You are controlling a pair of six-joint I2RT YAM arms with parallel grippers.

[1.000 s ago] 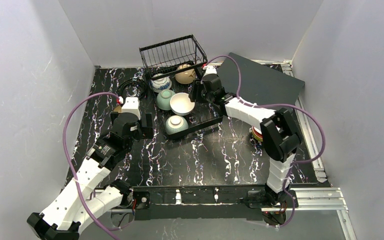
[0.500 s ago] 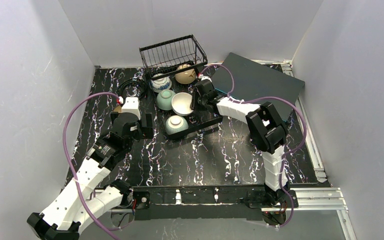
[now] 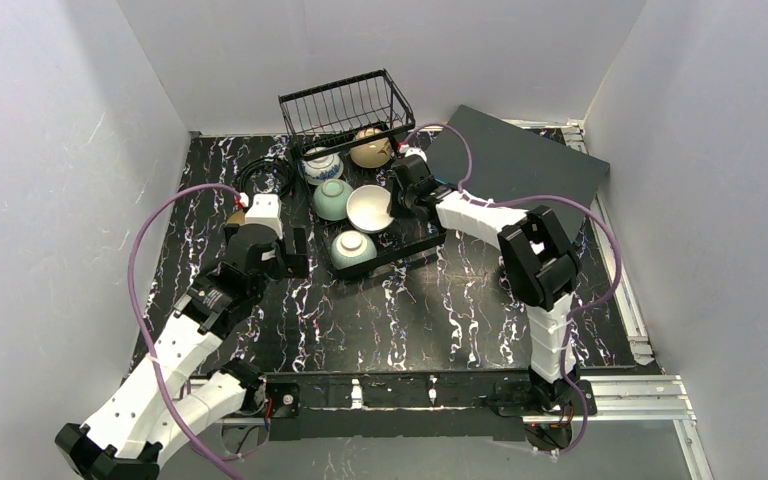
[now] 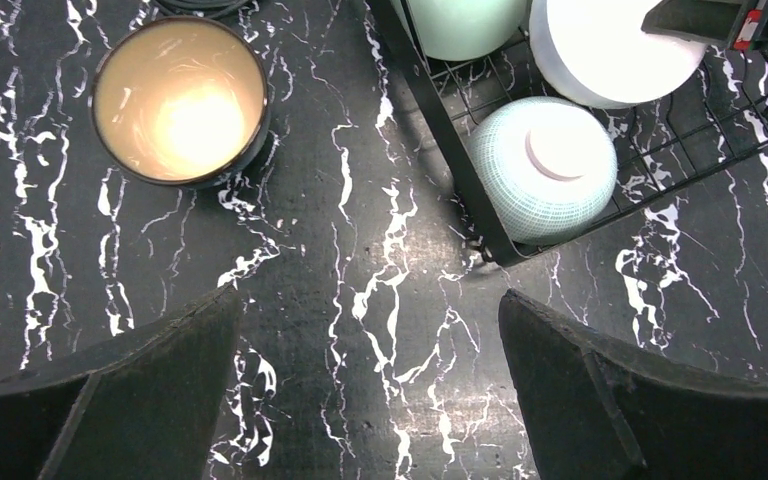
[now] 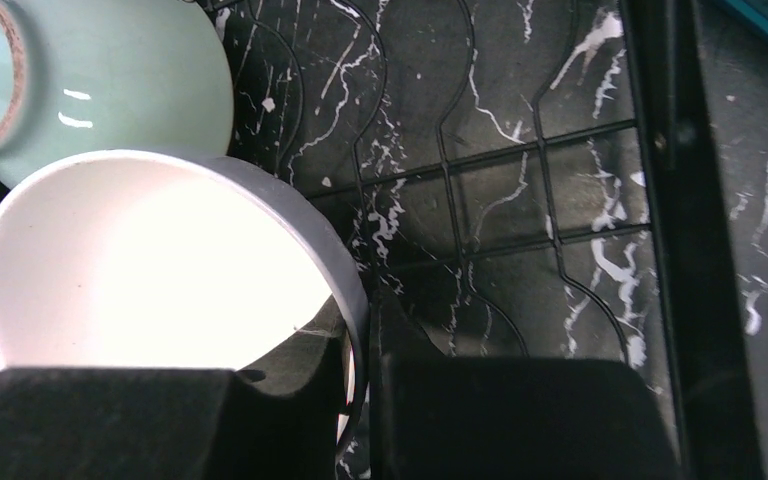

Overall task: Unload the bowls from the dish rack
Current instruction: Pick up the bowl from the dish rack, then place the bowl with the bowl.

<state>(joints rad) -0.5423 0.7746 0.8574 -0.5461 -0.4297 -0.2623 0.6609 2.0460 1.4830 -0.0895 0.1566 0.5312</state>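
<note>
The dish rack (image 3: 345,108) is standing at the counter's (image 3: 410,310) far side; the left pincer (image 4: 368,300) is hovering spread wide off the rack's near corner; the right pincer (image 5: 360,385) is clamping the white bowl's (image 5: 150,265) rim inside the rack.

Bowls in view: six. Five in the dish rack (image 3: 345,105): one blue-and-white bowl (image 3: 320,166), one beige bowl (image 3: 370,150), one white bowl (image 3: 368,207), and two pale green, a smooth bowl (image 3: 330,198) and a ribbed bowl (image 3: 353,247). One tan-lined bowl (image 4: 180,100) on the counter (image 3: 410,310). Dish rack: one. Flat dark box (image 3: 520,160): one.
</note>
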